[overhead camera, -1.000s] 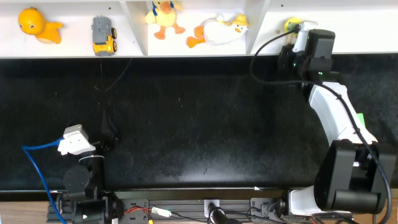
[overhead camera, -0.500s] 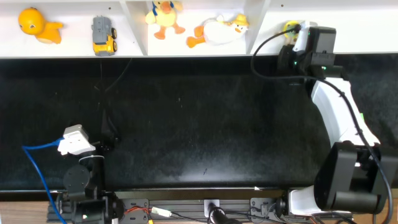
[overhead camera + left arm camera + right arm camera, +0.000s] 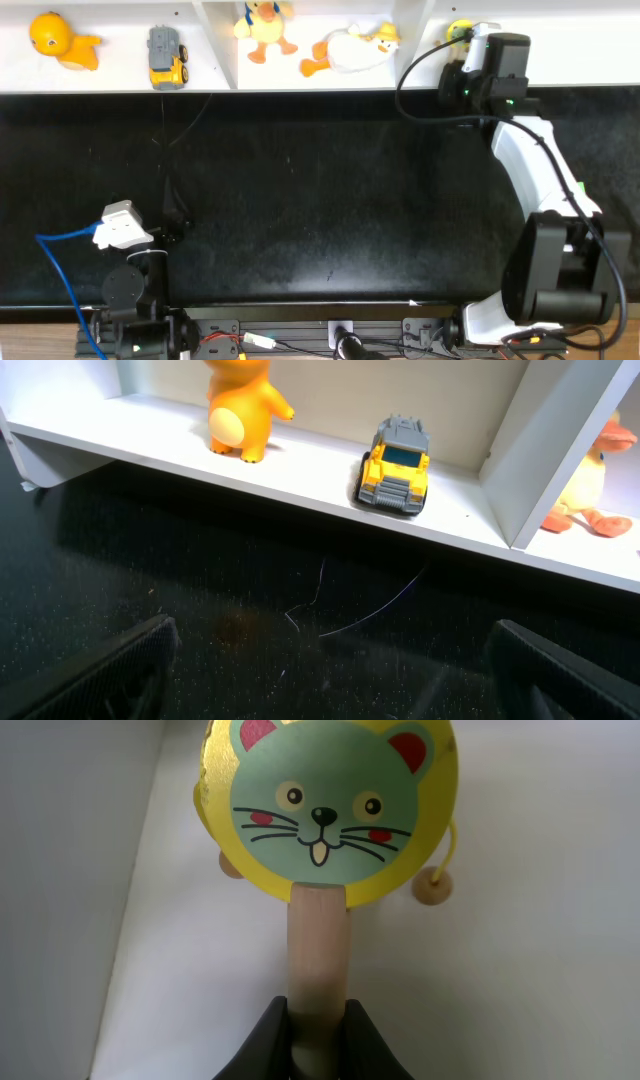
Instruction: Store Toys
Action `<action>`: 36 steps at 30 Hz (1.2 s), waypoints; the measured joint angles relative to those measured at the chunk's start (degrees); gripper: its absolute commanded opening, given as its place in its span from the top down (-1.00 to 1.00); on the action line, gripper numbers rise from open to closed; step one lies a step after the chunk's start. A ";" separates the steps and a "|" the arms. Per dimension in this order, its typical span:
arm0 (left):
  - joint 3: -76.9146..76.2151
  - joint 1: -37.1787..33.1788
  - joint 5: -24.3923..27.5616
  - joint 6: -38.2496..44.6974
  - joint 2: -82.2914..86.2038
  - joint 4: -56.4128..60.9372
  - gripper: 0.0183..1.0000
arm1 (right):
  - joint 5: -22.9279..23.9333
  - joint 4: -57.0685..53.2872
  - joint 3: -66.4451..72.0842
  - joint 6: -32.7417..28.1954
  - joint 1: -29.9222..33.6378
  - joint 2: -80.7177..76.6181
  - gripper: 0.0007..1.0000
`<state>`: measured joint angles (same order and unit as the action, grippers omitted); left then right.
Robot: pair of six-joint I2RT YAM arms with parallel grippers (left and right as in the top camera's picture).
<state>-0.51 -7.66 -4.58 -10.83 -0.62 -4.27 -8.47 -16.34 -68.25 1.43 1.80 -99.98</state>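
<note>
The right claw (image 3: pixel 318 1025) is pinching the wooden handle (image 3: pixel 318 950) of a cat-faced drum rattle (image 3: pixel 325 805), holding it inside the right-hand compartment of the white shelf (image 3: pixel 540 970), near the compartment's side wall. Whether the rattle is resting on the shelf floor I cannot tell. If the claw lets go while the rattle is hanging above the floor, the round head could be rolling toward the front edge and dropping onto the black surface (image 3: pixel 320 200). The beaded string (image 3: pixel 432 888) could also be snagging a finger. The left claw (image 3: pixel 330 680) is sitting spread, well apart.
</note>
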 measured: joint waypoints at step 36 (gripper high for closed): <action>0.00 0.00 0.00 0.00 0.00 0.00 -1.00 | 2.34 -15.72 -7.72 -0.26 -0.68 -1.22 -0.99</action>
<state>-0.51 -7.66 -4.58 -10.83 -0.62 -4.27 -6.13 -32.05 -75.96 1.17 1.13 -101.21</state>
